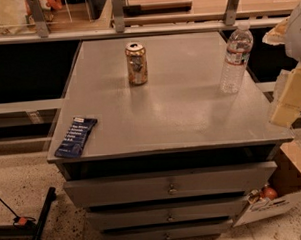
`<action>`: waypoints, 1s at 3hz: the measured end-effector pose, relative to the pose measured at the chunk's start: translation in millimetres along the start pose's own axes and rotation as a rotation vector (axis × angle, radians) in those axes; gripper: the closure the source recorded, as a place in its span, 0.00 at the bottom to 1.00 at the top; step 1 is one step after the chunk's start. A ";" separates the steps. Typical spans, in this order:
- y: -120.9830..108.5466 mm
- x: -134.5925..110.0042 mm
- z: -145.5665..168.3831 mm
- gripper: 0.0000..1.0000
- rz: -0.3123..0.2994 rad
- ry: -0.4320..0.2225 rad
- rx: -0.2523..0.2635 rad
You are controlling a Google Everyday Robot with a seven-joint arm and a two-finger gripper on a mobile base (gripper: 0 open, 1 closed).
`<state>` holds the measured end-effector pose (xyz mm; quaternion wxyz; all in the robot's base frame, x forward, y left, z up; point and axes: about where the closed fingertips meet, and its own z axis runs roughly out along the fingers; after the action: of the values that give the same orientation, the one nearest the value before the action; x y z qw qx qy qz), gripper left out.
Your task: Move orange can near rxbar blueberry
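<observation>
The orange can [136, 63] stands upright at the back middle of the grey cabinet top [180, 115], its silver top with pull tab showing. The rxbar blueberry [76, 136], a flat dark-blue wrapper with white text, lies at the front left corner of the top, well apart from the can. My gripper [286, 108] shows as pale beige parts at the right edge of the view, beside the cabinet's right edge and far from the can. It holds nothing that I can see.
A clear plastic water bottle [235, 58] stands at the back right of the top. Drawers [168, 187] sit below the top. A cardboard box [288, 191] lies on the floor at right, a black stand [39, 217] at left. A railing [136, 30] runs behind.
</observation>
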<state>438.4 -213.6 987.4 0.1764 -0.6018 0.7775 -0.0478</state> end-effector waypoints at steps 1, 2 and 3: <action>0.0 0.0 0.0 0.00 0.000 0.000 0.000; -11.0 -8.6 4.1 0.00 -0.016 -0.011 0.025; -37.0 -29.2 19.6 0.00 -0.046 -0.038 0.059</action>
<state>485.1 -193.1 986.1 0.2075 -0.6150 0.7581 -0.0632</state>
